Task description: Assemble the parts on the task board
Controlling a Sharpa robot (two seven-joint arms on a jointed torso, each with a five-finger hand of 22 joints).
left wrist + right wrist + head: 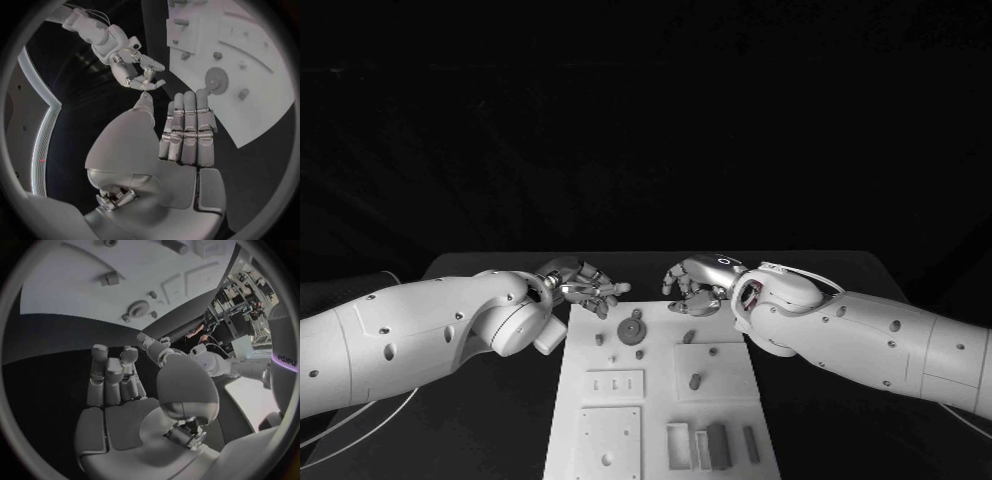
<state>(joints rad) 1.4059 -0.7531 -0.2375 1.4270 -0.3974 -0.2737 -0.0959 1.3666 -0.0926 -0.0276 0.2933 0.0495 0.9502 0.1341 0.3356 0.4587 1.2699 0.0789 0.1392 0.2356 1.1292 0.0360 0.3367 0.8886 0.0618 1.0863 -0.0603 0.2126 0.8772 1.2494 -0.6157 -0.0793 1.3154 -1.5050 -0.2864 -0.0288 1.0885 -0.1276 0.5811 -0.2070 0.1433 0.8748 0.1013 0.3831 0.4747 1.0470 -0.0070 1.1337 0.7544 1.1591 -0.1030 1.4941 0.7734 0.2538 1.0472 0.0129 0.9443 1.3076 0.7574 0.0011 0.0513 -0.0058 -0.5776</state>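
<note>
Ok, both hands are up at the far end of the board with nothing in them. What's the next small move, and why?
Probably lower the left hand toward the round disc part just in front of it. Both it and the right hand hover open and empty over the far edge of the task board, and that disc lies closest to the left fingertips.

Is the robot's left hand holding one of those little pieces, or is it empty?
Empty. The left robot hand has straight fingers with nothing between them, hovering beside the task board.

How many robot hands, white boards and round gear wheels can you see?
Hands: 2, the left hand and the right hand
Task board: 1
Round gear wheel: 1
Total: 4
</note>
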